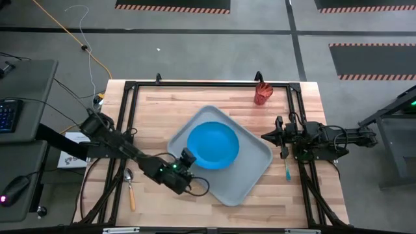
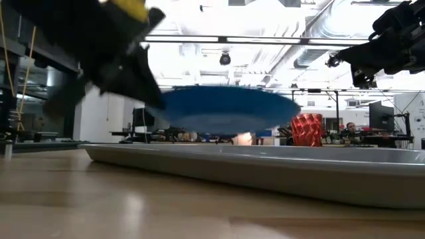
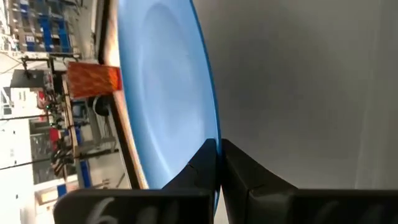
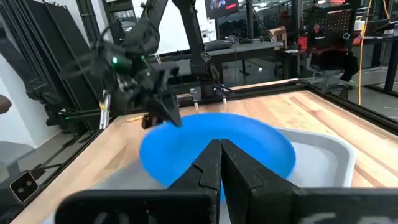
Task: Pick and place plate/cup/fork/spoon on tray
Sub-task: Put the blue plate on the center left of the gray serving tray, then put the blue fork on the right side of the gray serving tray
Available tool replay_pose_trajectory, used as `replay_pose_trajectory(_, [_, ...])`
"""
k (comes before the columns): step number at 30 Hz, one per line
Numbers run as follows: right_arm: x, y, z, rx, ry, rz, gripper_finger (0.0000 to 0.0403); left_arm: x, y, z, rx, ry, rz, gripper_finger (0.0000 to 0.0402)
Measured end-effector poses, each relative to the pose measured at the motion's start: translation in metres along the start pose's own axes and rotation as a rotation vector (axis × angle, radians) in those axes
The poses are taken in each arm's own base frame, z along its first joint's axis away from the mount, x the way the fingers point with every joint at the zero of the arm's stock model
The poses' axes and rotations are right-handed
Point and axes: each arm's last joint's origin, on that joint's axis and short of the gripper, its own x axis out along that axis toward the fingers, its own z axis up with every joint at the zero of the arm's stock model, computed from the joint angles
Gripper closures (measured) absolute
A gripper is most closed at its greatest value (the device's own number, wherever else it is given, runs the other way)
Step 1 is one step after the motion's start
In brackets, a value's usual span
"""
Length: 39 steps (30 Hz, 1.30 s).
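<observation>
Holding: your left pincer [image 1: 186, 158] is clenched on the plate [image 1: 213, 145] rim, plate just above the tray [image 1: 253, 175] | handling: looks stiff, light, slick, so keep the edge grip | tray otherwise bare | right pincer [image 1: 268, 136] clenched, beside tray, cup [image 1: 262, 93] beyond.

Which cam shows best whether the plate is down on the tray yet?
Low view: the plate hangs above the tray with a gap, held by the left pincer. High view only shows it over the tray. Left wrist view shows fingertips clamped on its rim. Right wrist view partly blocks it.
</observation>
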Motion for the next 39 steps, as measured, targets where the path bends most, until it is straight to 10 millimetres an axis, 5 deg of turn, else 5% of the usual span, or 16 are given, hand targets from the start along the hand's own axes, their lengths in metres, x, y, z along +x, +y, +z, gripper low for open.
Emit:
replay_pose_trajectory(8, [0.000, 0.000, 0.000, 0.000, 0.000, 0.000, 0.0403, 0.027, -0.016, -0.012, -0.017, 0.132, -0.045, 0.0401])
replay_pose_trajectory(18, [0.000, 0.000, 0.000, 0.000, 0.000, 0.000, 0.0403, 0.033, -0.012, -0.016, -0.100, 0.138, -0.089, 0.0372])
replay_pose_trajectory(33, [0.000, 0.000, 0.000, 0.000, 0.000, 0.000, 0.0403, 0.021, 0.011, -0.001, -0.189, 0.071, -0.202, 0.0249])
replay_pose_trajectory(39, [0.000, 0.000, 0.000, 0.000, 0.000, -0.001, 0.0403, 0.002, 0.034, 0.001, -0.145, 0.128, -0.227, 0.0234])
